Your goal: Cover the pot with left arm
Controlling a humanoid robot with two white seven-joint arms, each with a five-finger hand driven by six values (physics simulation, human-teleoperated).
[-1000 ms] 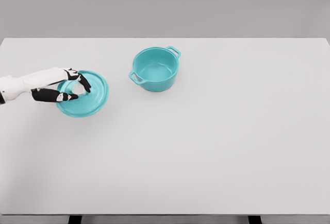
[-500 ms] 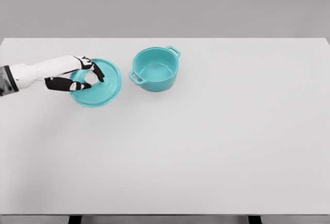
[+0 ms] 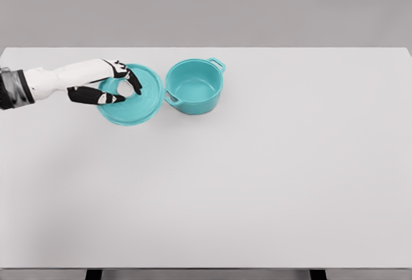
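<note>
A teal pot [image 3: 194, 87] with two side handles stands open on the white table [image 3: 257, 164], left of centre toward the back. Just to its left, a round teal lid [image 3: 143, 100] is held tilted in the air. My left hand [image 3: 125, 89] is shut on the lid's white knob, black fingers curled around it. The lid's right edge nearly reaches the pot's left handle. The left arm comes in from the left edge. The right arm does not show.
The table's back edge runs just behind the pot, with a grey wall beyond it.
My left hand has carried the lid up and to the right, from the table's left part to right beside the pot. The pot has not moved.
</note>
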